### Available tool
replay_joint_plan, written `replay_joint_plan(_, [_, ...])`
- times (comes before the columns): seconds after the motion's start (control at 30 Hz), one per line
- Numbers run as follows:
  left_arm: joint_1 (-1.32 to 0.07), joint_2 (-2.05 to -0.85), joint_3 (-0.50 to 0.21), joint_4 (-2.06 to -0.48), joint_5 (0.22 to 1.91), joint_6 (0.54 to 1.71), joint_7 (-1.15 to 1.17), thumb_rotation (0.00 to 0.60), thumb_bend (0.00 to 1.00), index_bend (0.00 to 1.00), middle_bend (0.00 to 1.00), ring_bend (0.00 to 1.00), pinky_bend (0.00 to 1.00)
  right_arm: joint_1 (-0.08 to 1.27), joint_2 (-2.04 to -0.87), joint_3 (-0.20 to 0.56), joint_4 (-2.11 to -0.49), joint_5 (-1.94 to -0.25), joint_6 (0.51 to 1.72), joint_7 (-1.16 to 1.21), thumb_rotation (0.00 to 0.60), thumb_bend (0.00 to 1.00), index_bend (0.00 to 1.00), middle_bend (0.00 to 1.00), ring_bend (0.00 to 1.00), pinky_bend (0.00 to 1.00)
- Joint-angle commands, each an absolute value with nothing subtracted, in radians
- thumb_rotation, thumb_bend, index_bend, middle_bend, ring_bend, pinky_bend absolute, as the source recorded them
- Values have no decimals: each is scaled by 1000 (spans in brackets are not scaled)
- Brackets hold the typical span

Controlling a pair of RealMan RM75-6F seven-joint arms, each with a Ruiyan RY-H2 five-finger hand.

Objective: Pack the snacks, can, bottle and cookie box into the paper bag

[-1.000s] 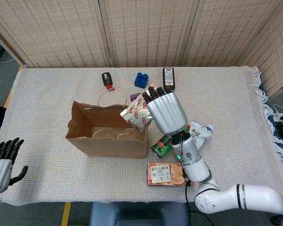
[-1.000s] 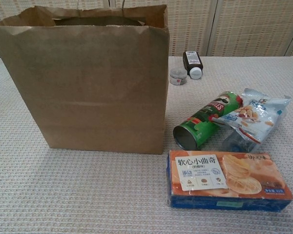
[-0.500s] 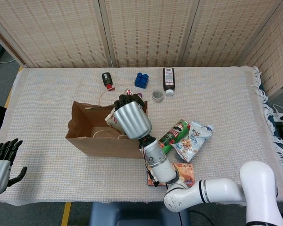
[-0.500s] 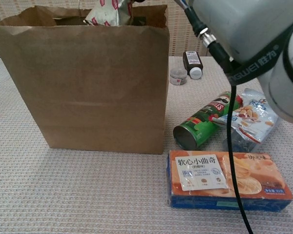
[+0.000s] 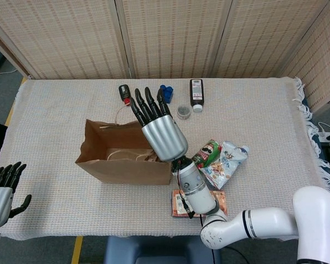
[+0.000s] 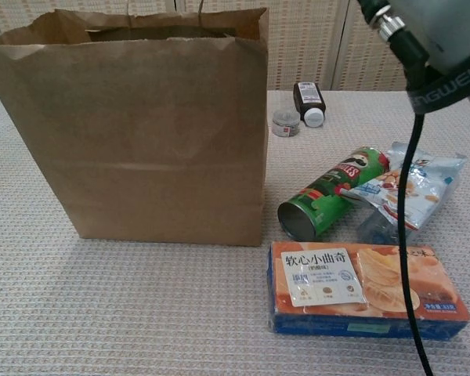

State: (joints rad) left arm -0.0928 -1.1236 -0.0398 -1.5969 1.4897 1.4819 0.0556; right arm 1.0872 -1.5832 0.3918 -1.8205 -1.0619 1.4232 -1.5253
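Your right hand (image 5: 157,125) sits mid-frame in the head view, above the right end of the paper bag (image 5: 121,159), fingers spread apart and pointing toward the top of the frame, nothing in them. In the chest view only its forearm and a black cable show at the upper right corner.

Your left hand (image 5: 1,192) is at the lower left edge of the head view, off the table, fingers apart, holding nothing.

The bag stands upright and open, left of centre (it fills the upper left of the chest view). What lies inside I cannot tell.

Right of the bag, on the cloth:
- green can (image 6: 333,192) on its side, metal base toward the chest camera, just beside the bag's right wall
- snack pouch (image 6: 411,184) leaning on the can's far end
- clear bottle (image 6: 380,225) mostly hidden under the pouch
- cookie box (image 6: 366,288) flat, lower right of the chest view, just in front of the can

Toward the top of the head view: dark bottle (image 5: 196,94), small round tin (image 5: 182,111), blue block (image 5: 166,91), black-and-red item (image 5: 124,93).
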Motion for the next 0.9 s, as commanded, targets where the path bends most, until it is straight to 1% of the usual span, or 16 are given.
replay_joint_plan(0.03, [-93, -1123, -40, -1597, 1489, 1482, 55, 600, 358, 35, 0, 0, 0, 1069, -1558, 379, -1850, -1078, 1443, -1510, 600, 121, 0, 0, 0, 151])
replay_joint_plan(0.17, [-90, -1123, -39, -1595, 1488, 1483, 51, 600, 357, 35, 0, 0, 0, 1009, -1490, 368, -1943, -1088, 1489, -1460, 600, 120, 0, 0, 0, 151])
replay_joint_plan(0.27, [-88, -1123, -38, -1593, 1489, 1486, 48, 600, 357, 35, 0, 0, 0, 927, -1404, 338, -2050, -1070, 1512, -1376, 600, 115, 0, 0, 0, 150])
replay_joint_plan(0.4, [-87, -1124, -38, -1594, 1491, 1488, 52, 600, 357, 35, 0, 0, 0, 790, -1280, 268, -2194, -1024, 1521, -1199, 600, 97, 0, 0, 0, 146])
replay_joint_plan(0.5, [-88, -1125, -39, -1596, 1490, 1488, 58, 600, 358, 35, 0, 0, 0, 691, -1182, 200, -2264, -989, 1493, -1043, 600, 95, 0, 0, 0, 145])
replay_joint_plan(0.6, [-90, -1127, -41, -1599, 1488, 1486, 71, 600, 358, 35, 0, 0, 0, 620, -1096, 123, -2267, -994, 1437, -919, 600, 95, 0, 0, 0, 145])
replay_joint_plan(0.7, [-93, -1128, -43, -1604, 1484, 1482, 85, 600, 357, 35, 0, 0, 0, 576, -1037, 49, -2222, -1006, 1363, -836, 600, 95, 0, 0, 0, 145])
replay_joint_plan(0.83, [-97, -1130, -46, -1608, 1480, 1478, 103, 600, 359, 35, 0, 0, 0, 562, -1024, -14, -2142, -977, 1273, -816, 600, 95, 0, 0, 0, 145])
replay_joint_plan(0.9, [-98, -1131, -48, -1610, 1478, 1476, 107, 600, 359, 35, 0, 0, 0, 562, -1039, -25, -2110, -959, 1245, -809, 600, 95, 0, 0, 0, 145])
